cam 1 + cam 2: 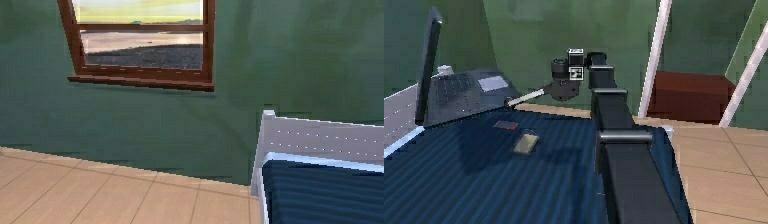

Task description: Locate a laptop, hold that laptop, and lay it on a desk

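End effector (pixel 517 100) just beside open laptop (pixel 456 88), laptop on blue bed (pixel 494 175).

No text, label, brand, number or sign could be read in either view. The two small white squares (pixel 583 62) at the far end of the arm (pixel 624 140) carried black marks, but these made no legible letters or digits. The laptop (pixel 431 65) on the bed (pixel 484 185) showed no print that could be made out on its screen or its keyboard.
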Controlling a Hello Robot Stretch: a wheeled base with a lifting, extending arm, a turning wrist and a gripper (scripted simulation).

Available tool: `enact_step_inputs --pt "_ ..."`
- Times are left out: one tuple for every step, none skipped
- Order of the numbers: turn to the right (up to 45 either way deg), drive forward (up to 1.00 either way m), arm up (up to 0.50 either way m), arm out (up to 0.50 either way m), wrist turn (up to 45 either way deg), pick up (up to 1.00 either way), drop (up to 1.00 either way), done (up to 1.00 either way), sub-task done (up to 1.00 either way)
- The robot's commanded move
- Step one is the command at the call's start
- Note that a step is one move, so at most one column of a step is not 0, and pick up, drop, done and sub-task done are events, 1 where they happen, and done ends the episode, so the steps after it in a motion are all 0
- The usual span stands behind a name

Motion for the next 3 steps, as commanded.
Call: enact_step_inputs --pt "0.0 0.00 0.00 0.00 -45.0 0.00 0.00 0.00 0.00" --pt "0.0 0.00 0.00 0.00 -39.0 0.00 0.00 0.00 0.00" --pt "0.0 0.00 0.00 -0.34 0.0 0.00 0.00 0.00 0.00"
